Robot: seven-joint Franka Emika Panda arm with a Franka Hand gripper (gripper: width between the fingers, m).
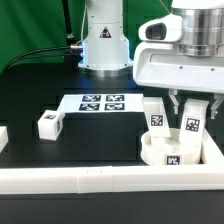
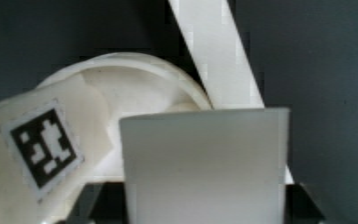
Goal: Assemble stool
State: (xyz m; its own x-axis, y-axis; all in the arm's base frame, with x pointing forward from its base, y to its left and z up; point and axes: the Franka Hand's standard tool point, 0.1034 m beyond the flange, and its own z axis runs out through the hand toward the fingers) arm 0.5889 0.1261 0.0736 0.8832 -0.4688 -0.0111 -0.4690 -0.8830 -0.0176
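Observation:
The round white seat (image 1: 150,152) lies at the exterior view's right, close to the front rail. One tagged leg (image 1: 157,117) stands upright on the seat's left part. My gripper (image 1: 191,106) comes down from above and is shut on a second tagged leg (image 1: 190,126), which stands at the seat's right part. In the wrist view this held leg (image 2: 202,160) fills the space between my dark fingers (image 2: 101,203). Beyond it are the seat's curved rim (image 2: 131,80) and the other leg (image 2: 43,140) with its tag. A third leg (image 1: 48,123) lies loose at the exterior view's left.
The marker board (image 1: 100,102) lies flat in the middle, in front of the robot's base (image 1: 103,40). A long white rail (image 1: 100,180) runs along the front, and another rail (image 2: 220,50) passes along the seat's right side. A small white piece (image 1: 3,136) shows at the left edge.

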